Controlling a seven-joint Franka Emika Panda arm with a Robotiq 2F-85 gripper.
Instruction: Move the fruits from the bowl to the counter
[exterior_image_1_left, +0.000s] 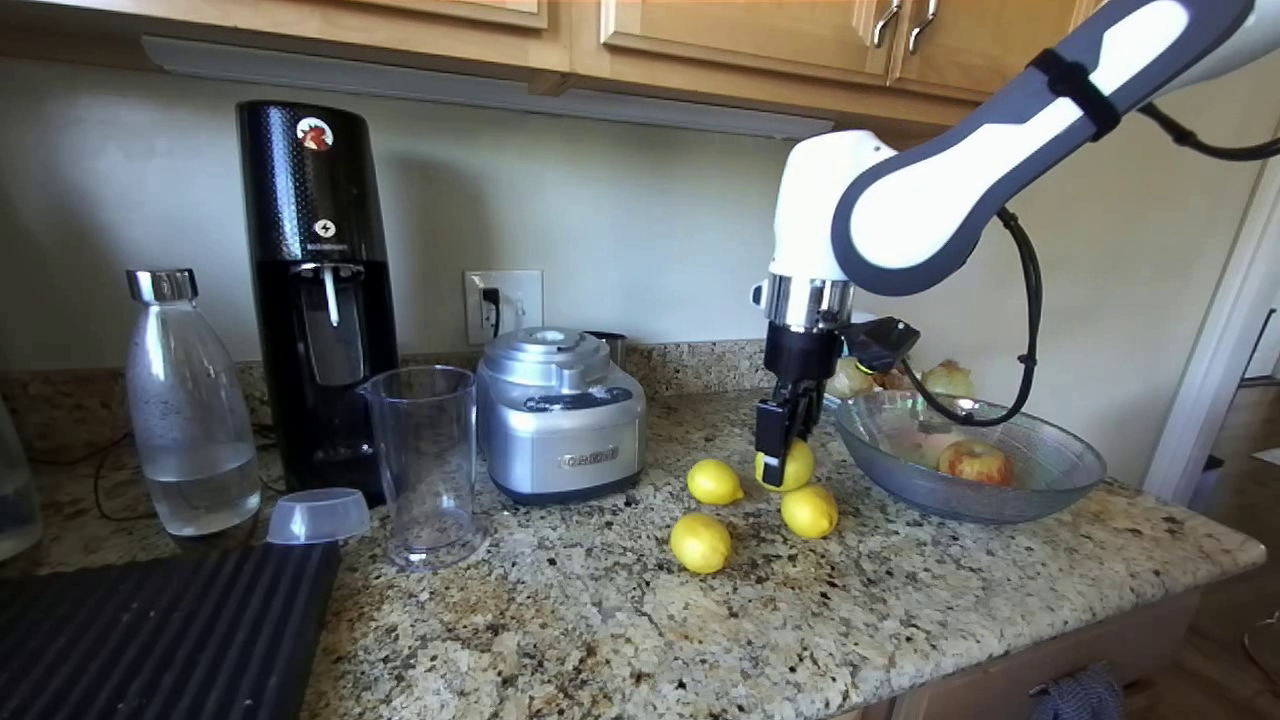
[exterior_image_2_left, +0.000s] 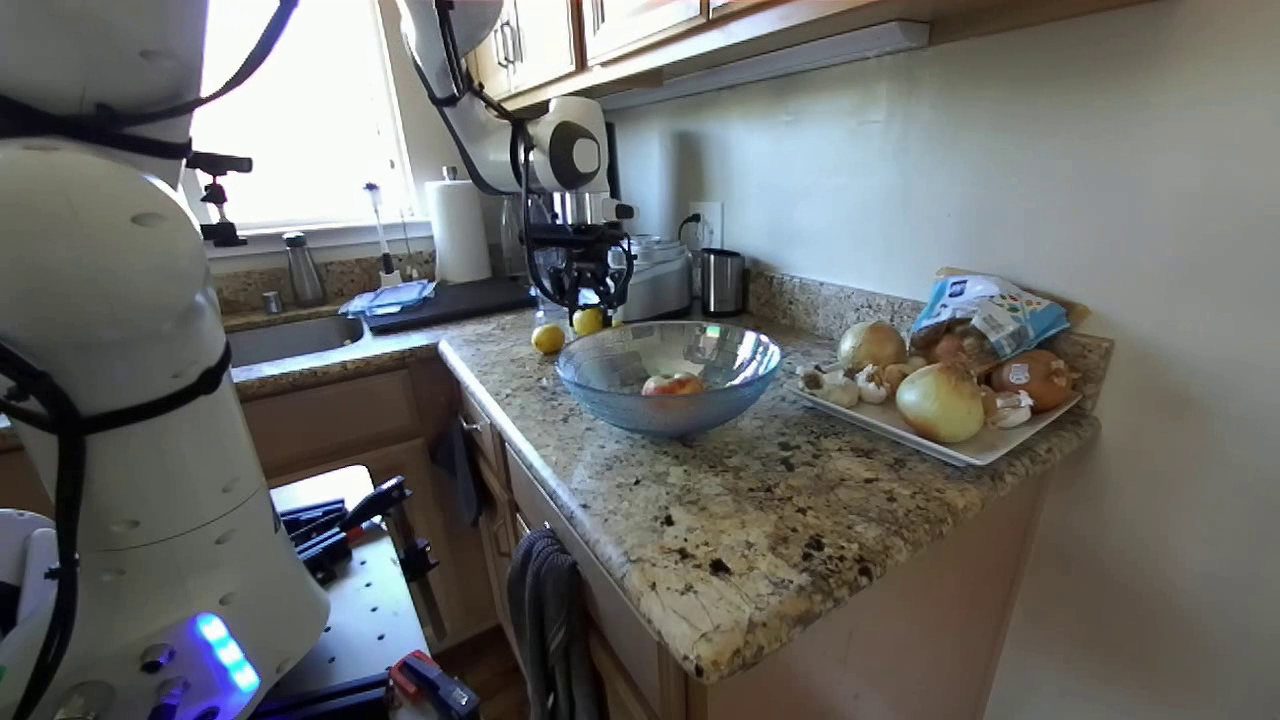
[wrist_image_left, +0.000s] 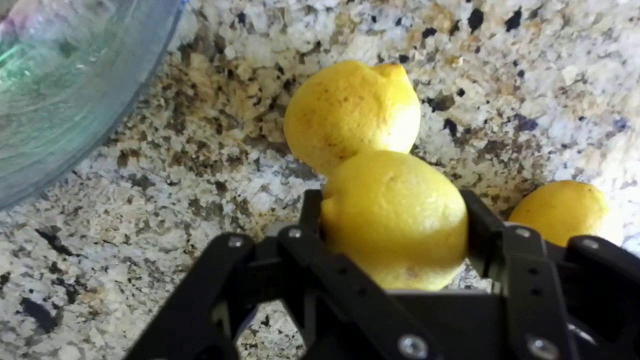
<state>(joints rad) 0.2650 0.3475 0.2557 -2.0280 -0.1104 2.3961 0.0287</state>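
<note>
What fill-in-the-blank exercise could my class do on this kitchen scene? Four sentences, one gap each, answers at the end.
The fruit between the jaws is a ____.
In an exterior view, ____ other lemons rest on the counter.
Inside the glass bowl lies an ____.
Onions share the tray with bulbs of ____.

Missing words: lemon; three; apple; garlic.

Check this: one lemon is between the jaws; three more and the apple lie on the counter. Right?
No: both exterior views show the apple inside the glass bowl, not on the counter. One lemon is between the jaws, and three more lie on the counter.
</note>
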